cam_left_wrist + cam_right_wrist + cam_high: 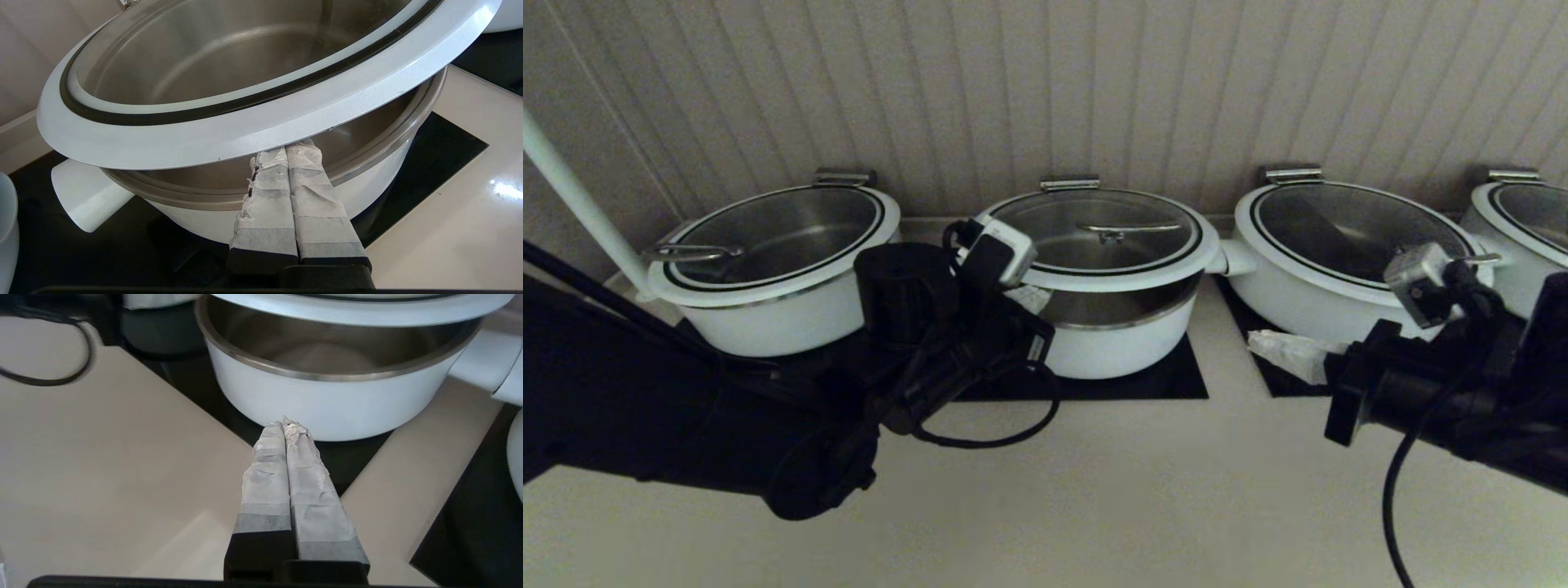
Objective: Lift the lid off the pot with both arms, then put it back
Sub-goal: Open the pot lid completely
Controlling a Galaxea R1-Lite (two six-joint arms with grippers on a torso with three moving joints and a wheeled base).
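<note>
The lid [1103,237] of the middle pot [1119,343] is tilted up at its front, with its steel hinge bracket [1070,183] at the back. A gap shows the steel inner bowl. My left gripper [1033,298] is shut, and its wrapped tips [286,151] sit under the lid's white rim [261,122], above the pot's edge [380,179]. My right gripper [1278,347] is shut and empty. It is low, in front of the pot and to its right. In the right wrist view its tips [286,424] point at the pot wall [327,400] without touching it.
Like white pots with lids stand to the left [768,269], right [1339,253] and far right [1519,229], all on black mats [1176,376] against the wall. A white pole [572,196] leans at far left. A black cable loop [996,441] hangs over the counter.
</note>
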